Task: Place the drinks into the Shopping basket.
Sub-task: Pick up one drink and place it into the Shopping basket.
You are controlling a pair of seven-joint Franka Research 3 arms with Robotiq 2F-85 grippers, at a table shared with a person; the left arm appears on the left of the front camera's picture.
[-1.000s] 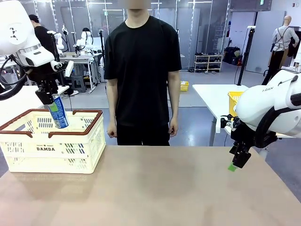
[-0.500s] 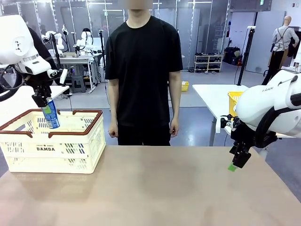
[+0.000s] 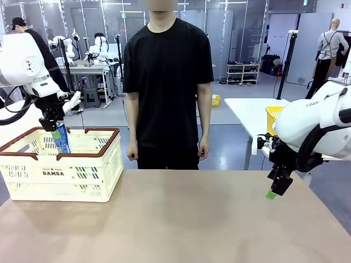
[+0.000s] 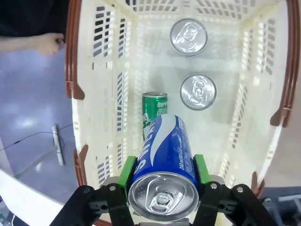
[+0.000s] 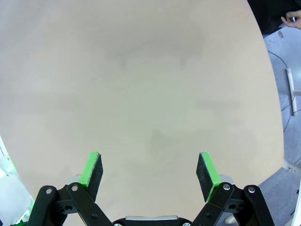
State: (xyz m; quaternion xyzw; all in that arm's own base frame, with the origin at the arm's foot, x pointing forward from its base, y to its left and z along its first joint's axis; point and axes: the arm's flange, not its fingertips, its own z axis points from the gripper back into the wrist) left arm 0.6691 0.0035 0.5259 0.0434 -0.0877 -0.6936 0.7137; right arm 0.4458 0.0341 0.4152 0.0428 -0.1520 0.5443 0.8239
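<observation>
- From my seat, the left gripper [image 4: 162, 176] is clamped on a blue can [image 4: 164, 160], green pads [image 4: 126, 172] pressed against both sides just under the silver top, the can hanging over the open basket [image 4: 75, 70].
- My worry here: the can tilts a little in the front view, its lower end dipped inside the rim of the basket. If I let go from this height it could land on its edge and tip over.
- Second risk: a green can [image 4: 154, 109] lies on its side right below and just beyond the blue one. A straight drop might clip it and knock it aside.
- Third: the brown rim [image 3: 85, 154] and the slotted wall are close to the can, so drifting sideways could catch the can on them.
- Inside the basket I count three cans already: the green one near the wall, then two more seen top-down, a silver-topped can [image 4: 198, 91] in the middle and another silver top [image 4: 188, 36] at the far end. The two silver-topped cans stand upright and the green one lies on its side, all apart from one another.
- The right gripper [image 5: 149, 175] hangs over bare table [image 5: 141, 70], fingers spread wide and empty.
- Beyond the table a person [image 3: 166, 82] stands with hands down, not reaching in.
</observation>
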